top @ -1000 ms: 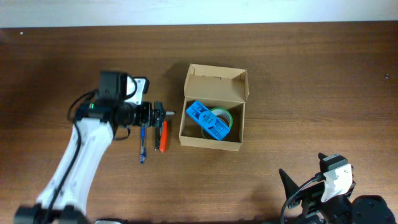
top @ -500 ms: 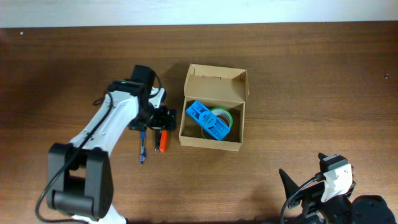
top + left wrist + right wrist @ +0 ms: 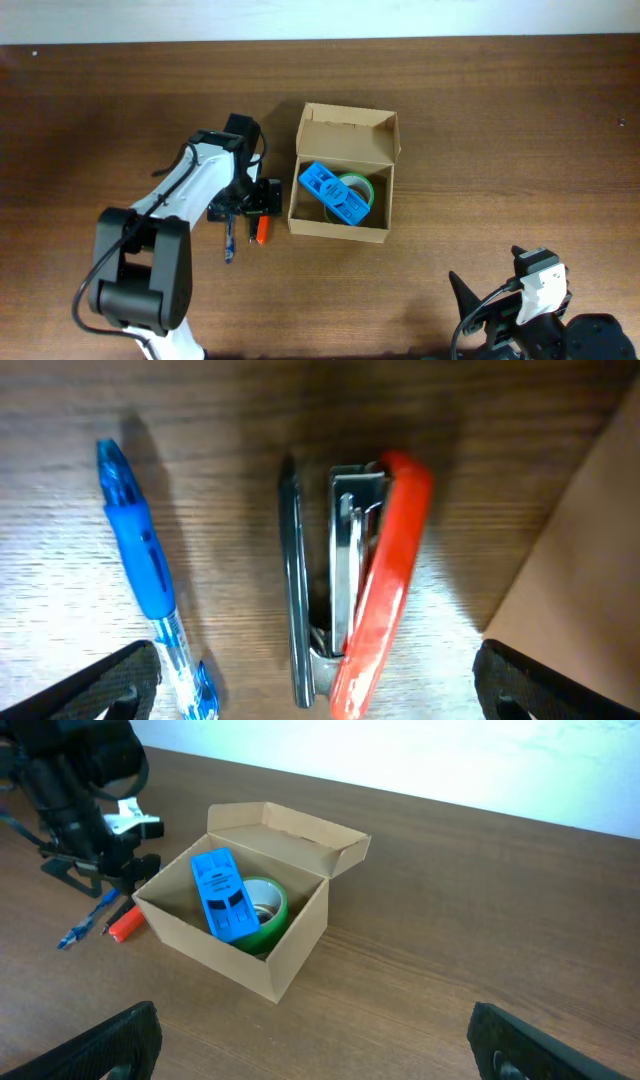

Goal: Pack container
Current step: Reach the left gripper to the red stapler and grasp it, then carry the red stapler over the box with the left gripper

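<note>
The tan cardboard container stands open at mid table, its flap lid up at the back. It holds a blue plastic case leaning on a green tape roll. The container also shows in the right wrist view. A red and metal stapler and a blue pen lie on the table just left of the container. My left gripper is open, right above them, its fingers straddling both. My right gripper is open and empty at the front right edge.
The stapler and pen lie side by side close to the container's left wall. The wooden table ends at a pale wall at the back.
My left arm has swung right and turned down over the stapler and pen, still moving beside the container. The right arm has not moved.
</note>
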`<state>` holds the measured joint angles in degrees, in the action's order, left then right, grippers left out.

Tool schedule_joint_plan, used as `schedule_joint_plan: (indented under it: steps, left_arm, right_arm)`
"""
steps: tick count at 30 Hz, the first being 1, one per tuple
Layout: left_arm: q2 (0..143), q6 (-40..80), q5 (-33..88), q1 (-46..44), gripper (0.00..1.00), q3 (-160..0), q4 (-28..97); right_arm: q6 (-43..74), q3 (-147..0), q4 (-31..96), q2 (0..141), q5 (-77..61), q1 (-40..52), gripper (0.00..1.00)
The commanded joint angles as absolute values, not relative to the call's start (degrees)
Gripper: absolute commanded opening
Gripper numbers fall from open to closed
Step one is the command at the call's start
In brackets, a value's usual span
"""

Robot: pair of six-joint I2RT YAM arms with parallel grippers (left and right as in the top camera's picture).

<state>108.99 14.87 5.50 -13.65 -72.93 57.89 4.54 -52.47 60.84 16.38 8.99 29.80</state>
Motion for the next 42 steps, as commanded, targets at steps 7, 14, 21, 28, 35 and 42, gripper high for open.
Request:
schedule_joint_plan:
  steps: [7, 14, 21, 28, 35, 42]
  left_arm:
    - [113.27, 16.05, 2.94, -16.67, 0.96, -73.95, 57.89]
    - [113.47, 16.05, 2.55, -17.89, 0.92, -73.95, 57.71]
    - [113.47, 16.05, 2.48, -17.89, 0.54, -73.95, 57.69]
    - [113.47, 16.78, 2.50, -17.87, 0.22, -73.95, 57.39]
    - [112.46, 18.06, 2.96, -17.85, 0.14, -74.35, 55.81]
    - [103.44, 20.34, 1.17, -17.85, 0.14, -74.96, 55.72]
  right_arm:
    - [4.97, -52.38, 60.66, 16.21, 9.72, 29.50, 0.99]
    - [4.97, -52.38, 60.66, 16.21, 9.69, 29.50, 0.99]
    - [4.97, -52.38, 60.64, 16.21, 9.72, 29.50, 0.99]
    - [4.97, -52.38, 60.66, 16.21, 9.69, 29.50, 0.99]
    - [4.97, -52.38, 60.66, 16.21, 9.69, 29.50, 0.99]
    - [4.97, -52.38, 60.64, 16.21, 9.72, 29.50, 0.99]
